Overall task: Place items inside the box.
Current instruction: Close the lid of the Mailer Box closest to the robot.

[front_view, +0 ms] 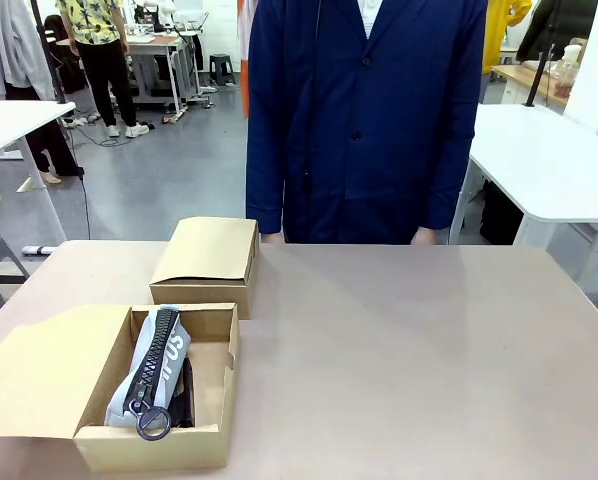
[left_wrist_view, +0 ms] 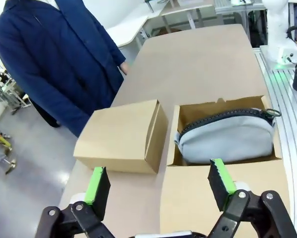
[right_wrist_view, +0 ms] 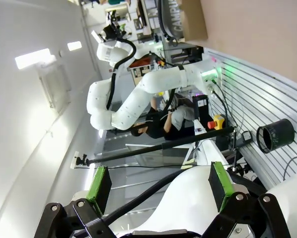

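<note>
Hanging spread and empty, the left gripper (left_wrist_view: pixel 158 191) faces the soft pouch (left_wrist_view: pixel 227 138) ahead (best pinched mid-body) in the box (left_wrist_view: pixel 185 111).

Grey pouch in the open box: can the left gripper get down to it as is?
Probably yes. The left gripper is open and to the left of the box, whose flap lid is folded back; nothing covers the grey pouch.

A small box (front_view: pixel 205 265), closed, sits on the table (front_view: pixel 429 340) toward 10 o'clock, near the far edge. A person in a navy coat (front_view: pixel 364 110) stands at 12 o'clock, against the far edge. White tables (front_view: pixel 559 160) stand at 2 o'clock behind. A black cup (right_wrist_view: pixel 274 135) sits on a ribbed rail.
</note>
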`<action>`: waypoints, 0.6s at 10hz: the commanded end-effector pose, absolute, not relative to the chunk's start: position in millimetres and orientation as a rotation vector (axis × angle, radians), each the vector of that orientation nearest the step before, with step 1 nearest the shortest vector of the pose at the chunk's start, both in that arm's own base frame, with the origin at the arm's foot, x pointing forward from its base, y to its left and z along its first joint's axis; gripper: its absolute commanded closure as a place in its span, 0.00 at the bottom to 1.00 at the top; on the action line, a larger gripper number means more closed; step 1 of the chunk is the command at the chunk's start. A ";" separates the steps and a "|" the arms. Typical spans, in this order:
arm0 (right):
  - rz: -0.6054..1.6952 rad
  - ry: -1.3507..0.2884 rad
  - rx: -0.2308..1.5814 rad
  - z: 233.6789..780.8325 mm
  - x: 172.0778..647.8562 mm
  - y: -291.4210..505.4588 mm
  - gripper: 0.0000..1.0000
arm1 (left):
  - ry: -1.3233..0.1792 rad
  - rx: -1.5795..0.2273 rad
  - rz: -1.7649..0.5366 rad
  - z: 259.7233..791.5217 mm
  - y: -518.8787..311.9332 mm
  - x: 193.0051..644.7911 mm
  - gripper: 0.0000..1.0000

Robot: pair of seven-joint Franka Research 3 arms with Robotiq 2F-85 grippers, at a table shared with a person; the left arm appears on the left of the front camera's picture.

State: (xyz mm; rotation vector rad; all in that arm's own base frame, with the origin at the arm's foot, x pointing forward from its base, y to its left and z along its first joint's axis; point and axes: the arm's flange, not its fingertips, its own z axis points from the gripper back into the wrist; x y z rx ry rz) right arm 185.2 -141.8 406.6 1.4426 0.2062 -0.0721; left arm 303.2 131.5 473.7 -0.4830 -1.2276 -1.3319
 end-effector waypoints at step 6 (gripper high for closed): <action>-0.089 0.202 1.462 413.1 186.0 -141.5 0.00 | -0.970 -0.452 -1.372 346.9 236.6 358.1 0.00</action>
